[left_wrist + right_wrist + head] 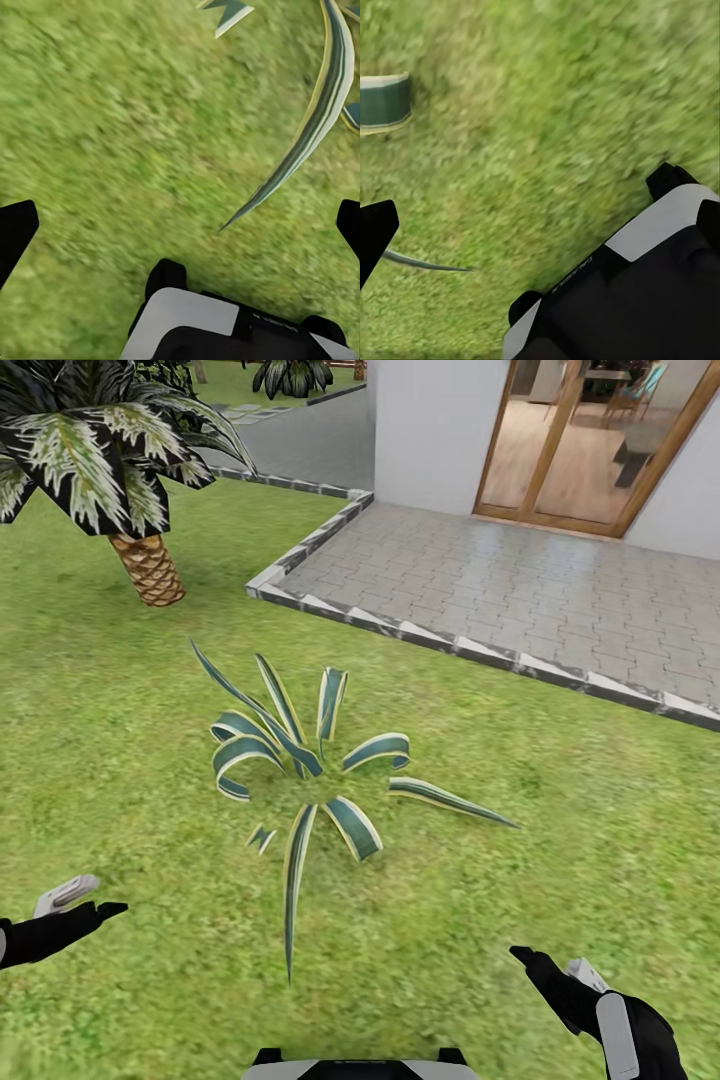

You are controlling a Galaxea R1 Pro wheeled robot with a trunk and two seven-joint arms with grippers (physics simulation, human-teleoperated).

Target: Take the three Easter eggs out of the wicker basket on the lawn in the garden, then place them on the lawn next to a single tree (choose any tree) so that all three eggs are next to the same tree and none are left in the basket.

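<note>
Spreading across the head view is the lawn (120, 760), bright mottled green, and no eggs or basket are showing on it from here. A striped plant (310, 770) with long blue-green, cream-edged leaves is growing from the grass just ahead of the robot's base (355, 1068), one leaf reaching back toward it. A small palm (148, 565) with a scaly brown trunk is standing well beyond, at the far left. A paved patio (520, 590) with a pale kerb is lying beyond the plant to the right, running up to a white wall and a glass door (590, 440).

The left gripper (78, 900) is hanging low over the grass at the left, its fingers spread wide and holding nothing; the left wrist view is showing both dark fingertips (15, 232) at opposite edges with grass and one leaf between them. The right gripper (560, 970) is hanging over the grass at the right, likewise parted and empty.
</note>
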